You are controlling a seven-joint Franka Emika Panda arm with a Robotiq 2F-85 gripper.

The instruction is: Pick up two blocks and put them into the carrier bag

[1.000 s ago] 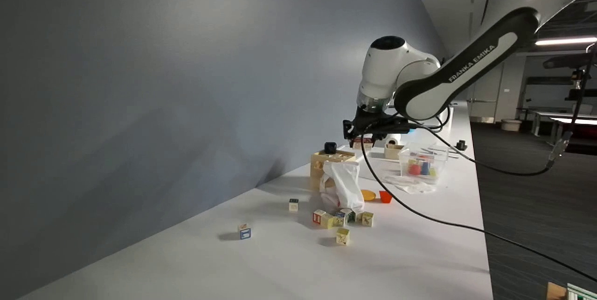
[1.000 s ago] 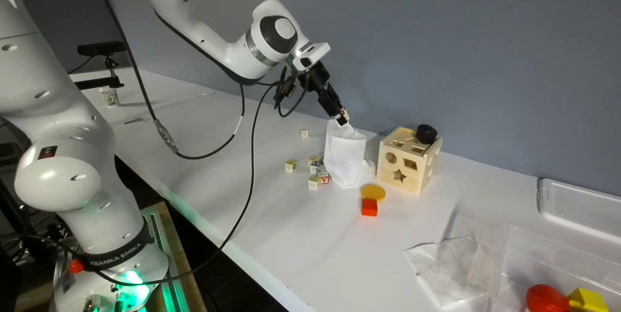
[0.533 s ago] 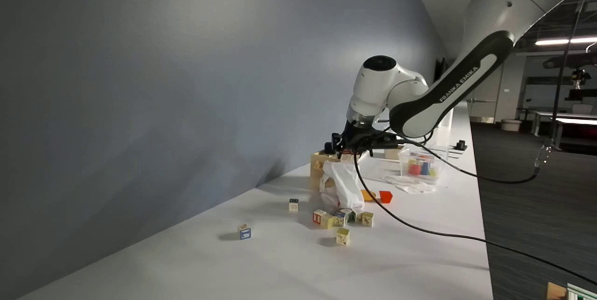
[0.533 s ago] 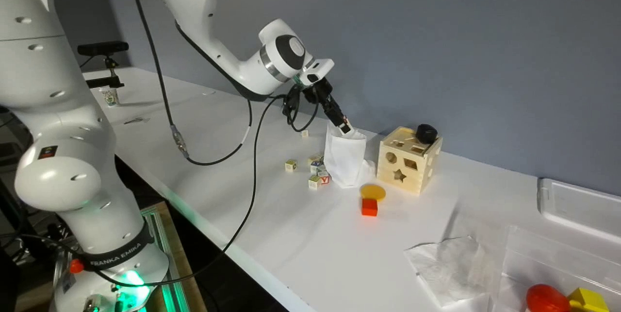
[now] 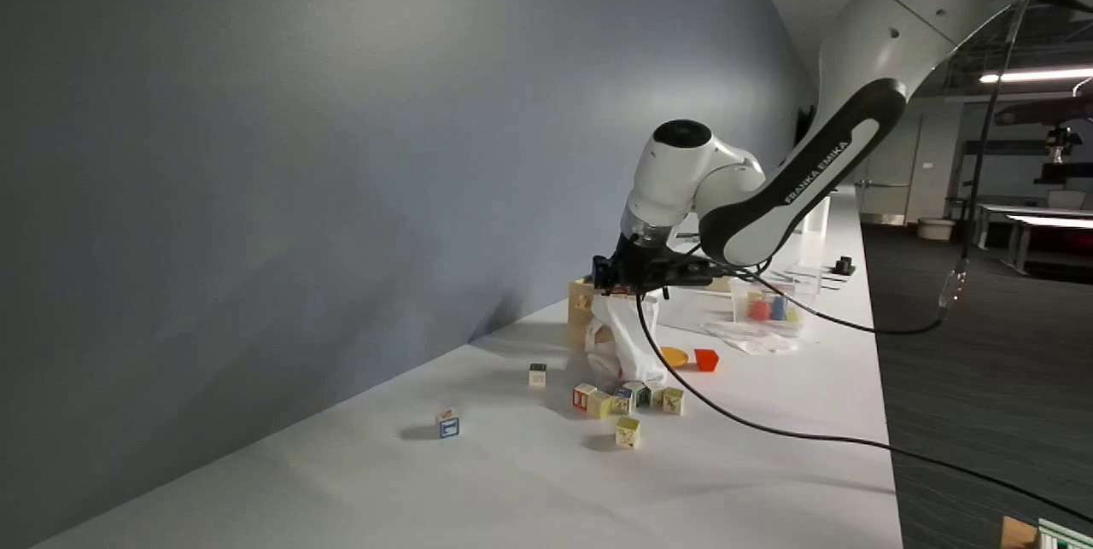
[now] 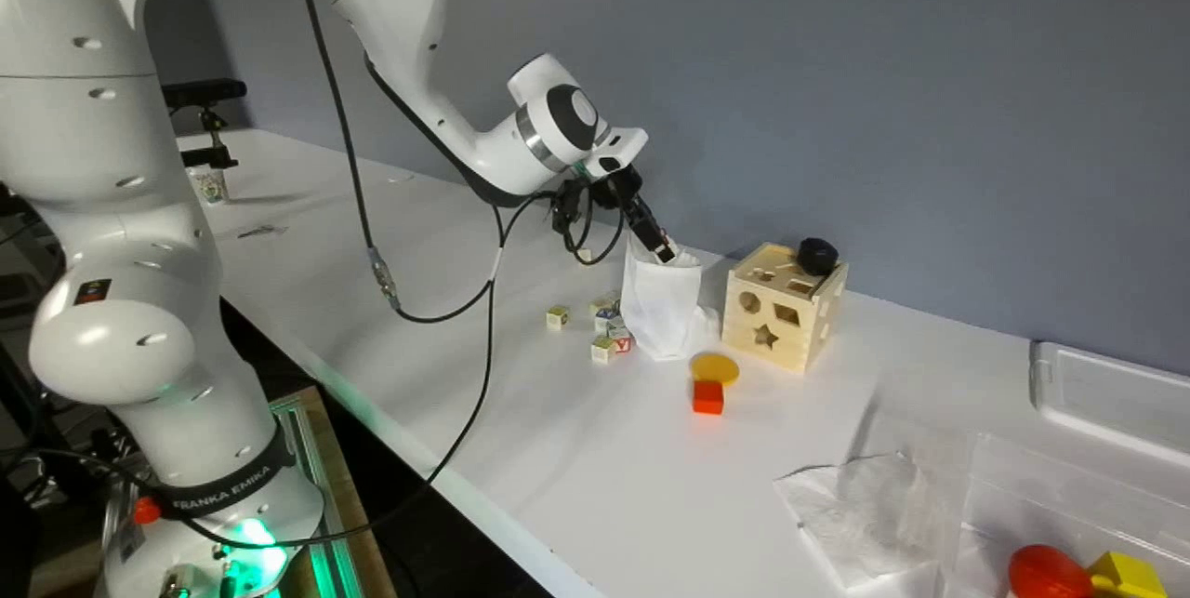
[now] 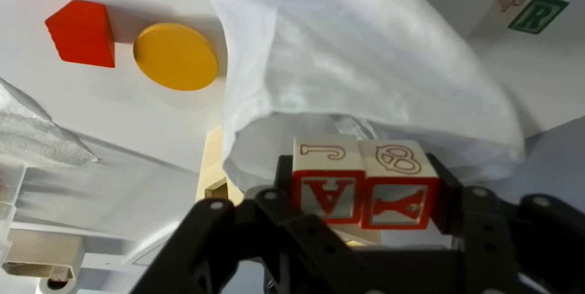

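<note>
Wrist view: pinches two blocks (image 7: 360, 183) side by side between the jaws, at the mouth of the carrier bag (image 7: 329, 70). Seems done picking; has yet to release inside.

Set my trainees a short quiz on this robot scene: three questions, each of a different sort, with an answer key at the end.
1. Multiple choice. How many blocks does the gripper hold at the mouth of the white bag?
A) One
B) Two
C) Three

2. True or false. A black object sits on top of the wooden box.

3. Short answer. Which green-framed letter shows on the loose block at the upper right of the wrist view?

Key
1. B
2. True
3. R
</note>
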